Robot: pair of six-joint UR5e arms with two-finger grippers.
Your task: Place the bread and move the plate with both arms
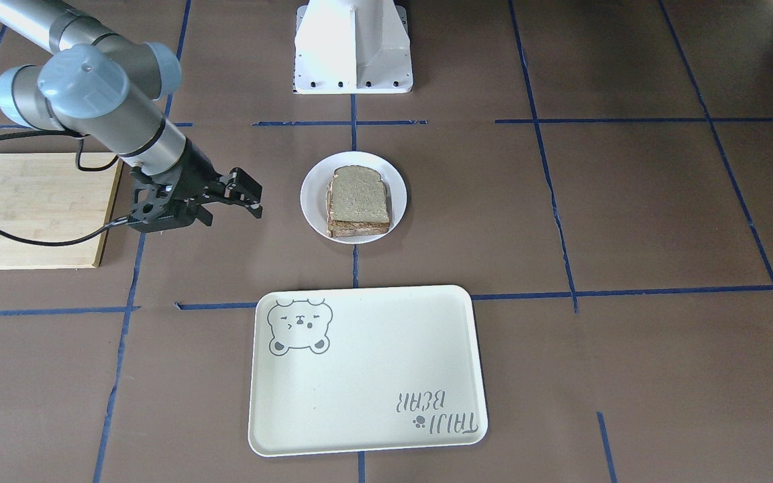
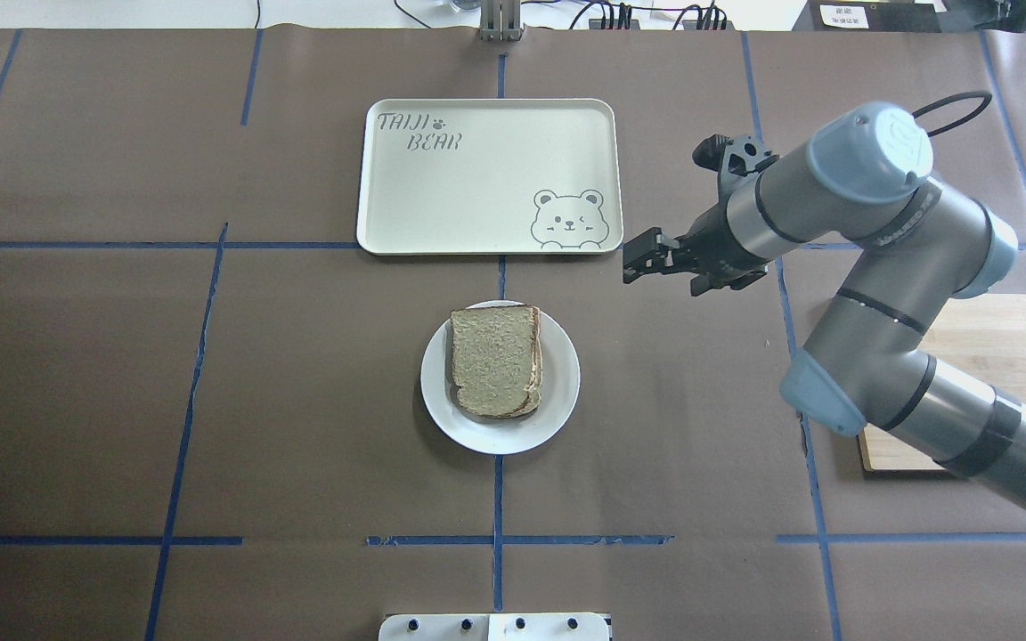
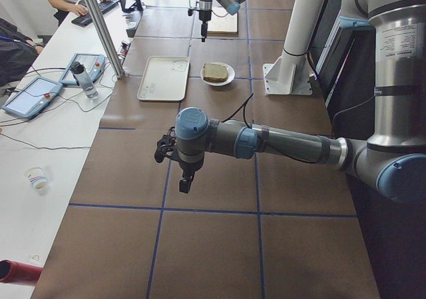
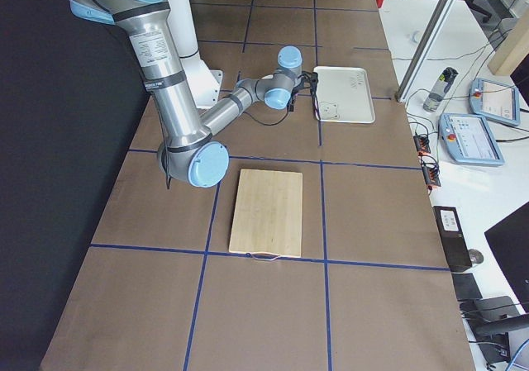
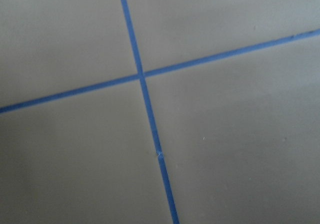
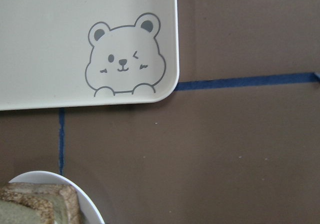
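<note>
At the middle of the table (image 2: 281, 392), the plate (image 2: 559, 402) carries a small stack. The bread (image 2: 495, 356) lies flat on top, its domed end toward 6 o'clock in the overhead view, and the browner edges of other slices (image 1: 359, 231) show beneath it. From that, the placing looks done and the two-armed plate move is what remains.

The tray (image 2: 477, 196) sits at 12 o'clock from the plate, near but not touching, and shows only its printed bear and lettering. It is a likely landing spot, though the task does not say so.

The right gripper (image 2: 640, 258) hovers at about 2 o'clock from the plate, above the table between plate and tray corner. Its fingers point toward 9 o'clock, and its jaws look parted with nothing between them. Held there it stays clear of the stack, and a straight drop would bring it to the table beside the plate.

The left gripper (image 3: 184, 186) hangs fingers-down over bare table well off toward 9 o'clock (only the left side view catches it). I cannot tell whether it is spread or pressed together, and its wrist camera sees just crossing blue tape (image 5: 141, 76). It would need to come in to share the lift.

A wooden board (image 2: 1012, 347) lies at 3 o'clock, partly under the right arm. Nothing shows on its visible part.
</note>
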